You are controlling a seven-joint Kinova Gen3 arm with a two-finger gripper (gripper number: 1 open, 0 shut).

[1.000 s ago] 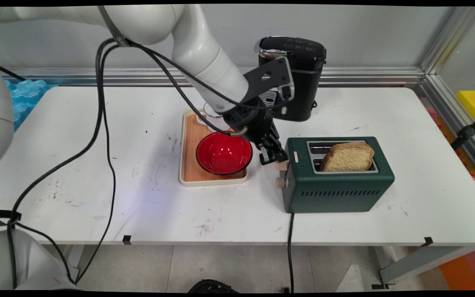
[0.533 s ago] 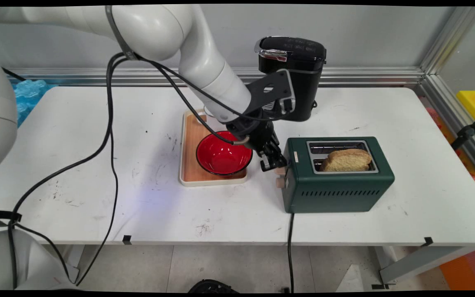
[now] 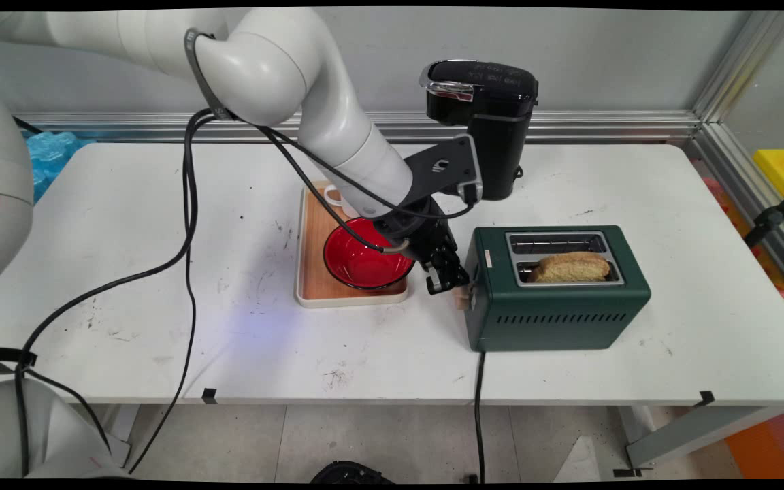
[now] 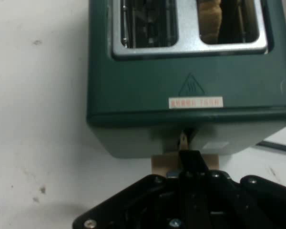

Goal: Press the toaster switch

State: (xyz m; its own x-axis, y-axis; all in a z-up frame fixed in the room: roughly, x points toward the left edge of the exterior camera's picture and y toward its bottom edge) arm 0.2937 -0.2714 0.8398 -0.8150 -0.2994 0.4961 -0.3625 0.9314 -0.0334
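The end effector point(image 3: 452, 280) is at the lever point(image 4: 185, 164) on the left end of the toaster point(image 3: 559, 299). Right of it, a bread slice point(image 3: 572, 267) sits in the near slot. Left of it, a bowl point(image 3: 365, 257) lies on a tray point(image 3: 314, 272). Behind stands a coffee machine point(image 3: 491, 122).

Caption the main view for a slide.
Gripper on the green toaster's lever, bread low in its slot, red bowl on tray beside.

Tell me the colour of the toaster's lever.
Beige or tan; the toaster's lever shows best in the hand view.
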